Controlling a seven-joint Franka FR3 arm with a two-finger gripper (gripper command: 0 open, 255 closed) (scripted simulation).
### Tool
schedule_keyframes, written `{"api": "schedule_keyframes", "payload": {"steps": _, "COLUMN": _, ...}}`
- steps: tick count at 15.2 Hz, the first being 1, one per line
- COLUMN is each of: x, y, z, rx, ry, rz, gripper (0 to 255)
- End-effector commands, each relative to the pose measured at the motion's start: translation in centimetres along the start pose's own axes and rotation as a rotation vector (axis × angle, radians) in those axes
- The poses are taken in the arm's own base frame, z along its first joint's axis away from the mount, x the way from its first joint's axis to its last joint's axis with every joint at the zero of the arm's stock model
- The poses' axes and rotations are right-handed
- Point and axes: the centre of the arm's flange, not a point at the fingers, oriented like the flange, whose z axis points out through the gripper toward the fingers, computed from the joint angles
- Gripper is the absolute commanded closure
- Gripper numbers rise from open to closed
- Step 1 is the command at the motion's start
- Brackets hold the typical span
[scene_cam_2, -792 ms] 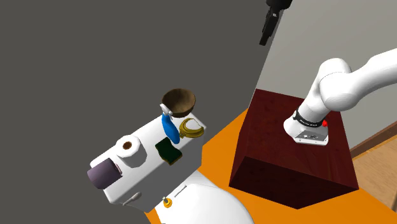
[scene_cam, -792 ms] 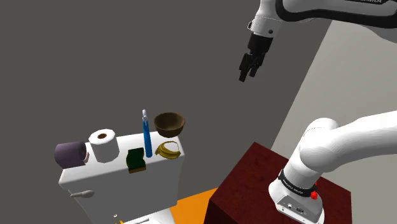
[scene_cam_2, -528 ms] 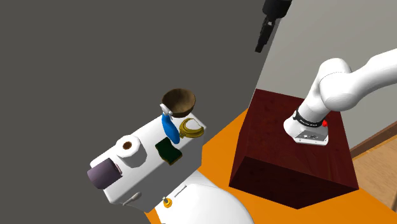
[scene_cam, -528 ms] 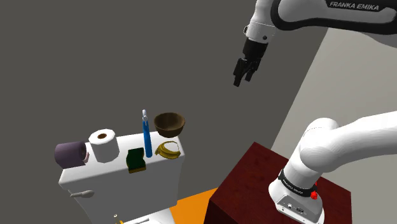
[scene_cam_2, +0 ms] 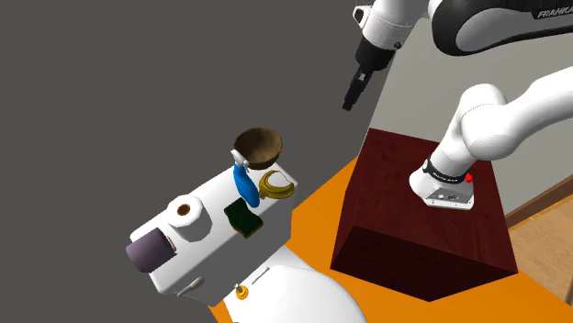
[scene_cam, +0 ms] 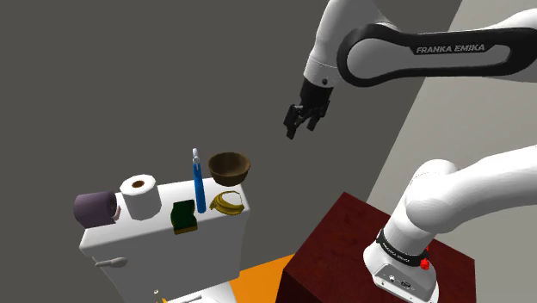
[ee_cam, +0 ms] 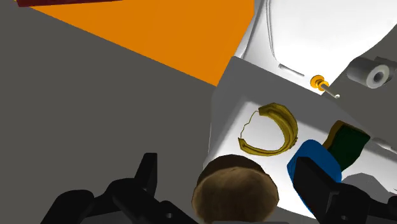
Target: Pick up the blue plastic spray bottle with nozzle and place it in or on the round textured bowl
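Currently your all-black two-finger gripper [scene_cam: 297, 127] hangs open. Descend misaligned and you may topple the slim blue spray bottle [scene_cam: 199, 185] against the round brown textured bowl [scene_cam: 229, 166] beside it.

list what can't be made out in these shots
- Spray bottle: wrist view, a finger of the open claw covers much of it.
- Bowl: wrist view, its underside faces away.
- Bottle's nozzle: shoulder view, too small to read.
- Dark green thing beside the bottle: shoulder and second exterior views, too small to identify.
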Motion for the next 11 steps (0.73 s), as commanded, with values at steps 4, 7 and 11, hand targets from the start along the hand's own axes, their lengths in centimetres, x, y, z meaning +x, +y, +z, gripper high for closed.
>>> {"api": "schedule_keyframes", "payload": {"steps": 4, "x": 0.6, "y": -5.4, "z": 4.2, "rx": -0.019, "ry": 0.053, "rz": 0.066, "gripper": 0}}
{"api": "schedule_keyframes", "payload": {"steps": 7, "x": 1.3, "y": -8.5, "z": 6.6, "rx": -0.031, "ry": 0.083, "rz": 0.104, "gripper": 0}}
{"api": "schedule_keyframes", "payload": {"steps": 11, "x": 2.5, "y": -12.6, "z": 10.0, "rx": -0.047, "ry": 0.123, "rz": 0.154, "gripper": 0}}
